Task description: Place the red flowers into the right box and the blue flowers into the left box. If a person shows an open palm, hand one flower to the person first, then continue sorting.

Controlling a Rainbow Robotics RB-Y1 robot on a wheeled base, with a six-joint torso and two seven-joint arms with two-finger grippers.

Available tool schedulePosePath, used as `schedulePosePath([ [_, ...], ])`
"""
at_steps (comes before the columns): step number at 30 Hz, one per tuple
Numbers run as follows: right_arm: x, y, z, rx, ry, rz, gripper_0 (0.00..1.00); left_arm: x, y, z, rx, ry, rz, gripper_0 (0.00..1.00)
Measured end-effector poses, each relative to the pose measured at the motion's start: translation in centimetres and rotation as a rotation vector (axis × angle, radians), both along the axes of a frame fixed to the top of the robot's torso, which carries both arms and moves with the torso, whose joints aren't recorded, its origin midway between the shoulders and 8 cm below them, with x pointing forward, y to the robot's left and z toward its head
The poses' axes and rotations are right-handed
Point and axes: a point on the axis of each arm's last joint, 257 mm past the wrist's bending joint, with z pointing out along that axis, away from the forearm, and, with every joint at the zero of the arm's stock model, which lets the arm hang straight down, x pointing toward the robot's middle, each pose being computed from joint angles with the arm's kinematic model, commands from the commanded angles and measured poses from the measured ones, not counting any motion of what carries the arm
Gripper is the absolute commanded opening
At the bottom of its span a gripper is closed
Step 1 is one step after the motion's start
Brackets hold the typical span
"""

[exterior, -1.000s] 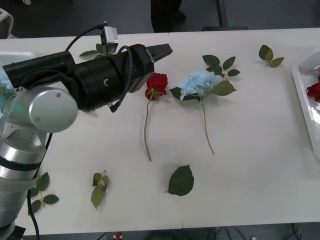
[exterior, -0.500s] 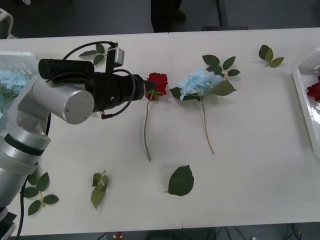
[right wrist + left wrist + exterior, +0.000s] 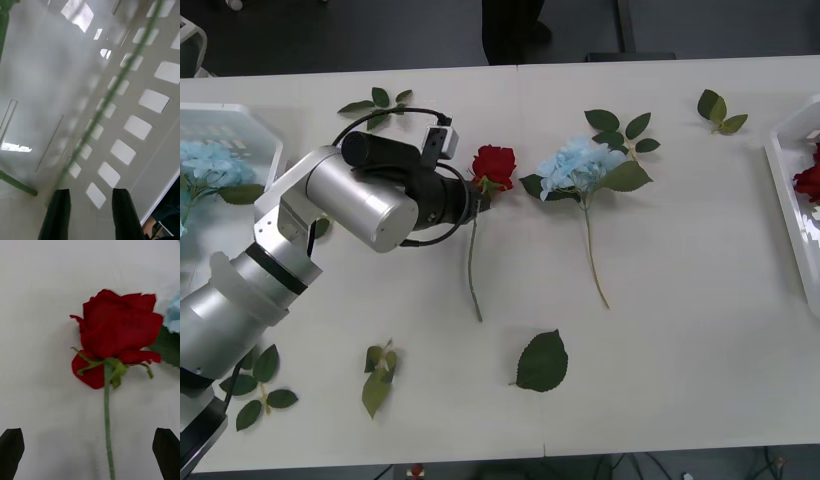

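Left claw [image 3: 90,450]: fingers spread wide, now lowered beside the red rose [image 3: 493,165] on the desk [image 3: 680,300], its stem lying between them; earlier it hovered higher. Blue flower [image 3: 578,165] beside the rose, unmoved. Right claw [image 3: 92,213]: narrowly parted over a slotted tray [image 3: 142,127], a blurred stem outside its left finger.

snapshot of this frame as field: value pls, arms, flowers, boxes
left gripper: open, fingers either side of the stem just below the bloom of the red rose on the table
right gripper: open, over the slotted wall of the right box, a thin green stem running down to the outer side of its left finger
blue flower: lying on the table beside the rose, untouched
left box: holds a blue flower already
right box contents: a red bloom at the frame edge
loose leaves: scattered on the table
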Motion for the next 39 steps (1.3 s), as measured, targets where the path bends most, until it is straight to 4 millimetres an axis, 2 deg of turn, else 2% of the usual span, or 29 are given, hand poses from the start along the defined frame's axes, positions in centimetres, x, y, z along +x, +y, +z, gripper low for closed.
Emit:
schedulePosePath([
  [4,-0.4,1.6,-0.9,0.072,0.032,-0.027,0.97,0.9,1.2,-1.9,0.048,0.015,0.025,1.00],
  [6,-0.2,3.2,-1.0,0.137,0.042,-0.038,0.98,1.3,1.3,-2.5,0.062,0.024,0.030,1.00],
  [10,1.3,7.1,0.2,0.263,0.056,0.003,0.99,2.0,0.4,-2.9,0.067,0.024,0.028,1.00],
  [17,1.9,16.6,3.2,0.482,0.168,0.133,1.00,2.0,-1.3,-2.6,0.054,0.020,0.011,1.00],
  [22,2.0,25.3,4.8,0.651,0.220,0.227,1.00,1.6,-1.7,-3.2,0.068,0.026,-0.004,1.00],
  [23,2.0,26.7,5.1,0.686,0.223,0.217,1.00,1.5,-1.8,-3.4,0.071,0.027,-0.007,0.90],
  [24,1.8,28.2,5.3,0.726,0.225,0.192,1.00,1.4,-1.8,-3.5,0.073,0.029,-0.009,0.75],
  [25,1.7,29.5,5.6,0.764,0.224,0.168,1.00,1.4,-1.8,-3.6,0.075,0.031,-0.009,0.44],
  [26,1.7,30.8,5.9,0.801,0.220,0.149,1.00,1.3,-1.9,-3.7,0.076,0.033,-0.009,0.29],
  [27,1.8,32.1,6.1,0.833,0.215,0.135,1.00,1.3,-1.8,-3.8,0.076,0.035,-0.008,0.11],
  [28,1.8,33.1,6.1,0.851,0.215,0.132,1.00,1.3,-1.9,-3.9,0.076,0.036,-0.007,0.00],
  [32,2.3,37.1,5.3,0.885,0.210,0.146,1.00,1.5,-1.9,-4.1,0.073,0.031,-0.005,0.00],
  [37,2.5,42.1,3.4,0.989,0.182,-0.047,1.00,1.6,-1.9,-4.0,0.073,0.025,-0.005,0.00],
  [39,2.9,43.3,2.8,0.964,0.177,-0.025,1.00,1.6,-1.9,-4.0,0.074,0.025,-0.005,0.00],
])
